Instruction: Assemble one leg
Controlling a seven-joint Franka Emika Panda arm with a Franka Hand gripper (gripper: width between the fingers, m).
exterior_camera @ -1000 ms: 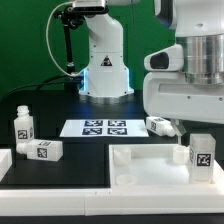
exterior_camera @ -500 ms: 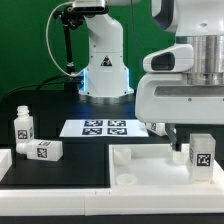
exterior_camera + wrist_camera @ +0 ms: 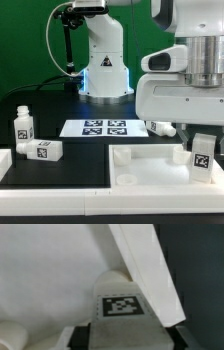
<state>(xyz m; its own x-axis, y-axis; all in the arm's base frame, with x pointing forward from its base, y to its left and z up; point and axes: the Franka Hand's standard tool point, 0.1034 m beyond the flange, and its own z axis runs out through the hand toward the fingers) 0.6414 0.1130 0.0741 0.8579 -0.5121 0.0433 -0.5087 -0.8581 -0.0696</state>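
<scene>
Four tagged legs: one (image 3: 201,154) between the fingers (image 3: 82,336).

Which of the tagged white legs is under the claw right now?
The leg standing on the large white tray piece at the exterior view's right. Two other legs sit far off at the left, and one lies just behind the gripper.

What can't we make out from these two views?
- Gripper, exterior view: the leg partly hides the fingers; open or shut is unclear.
- Leg, wrist view: its lower end runs off the picture edge, so the grip contact is unseen.
- Whether the leg is seated in the large white tray-like piece: the joint is covered in both views.
</scene>
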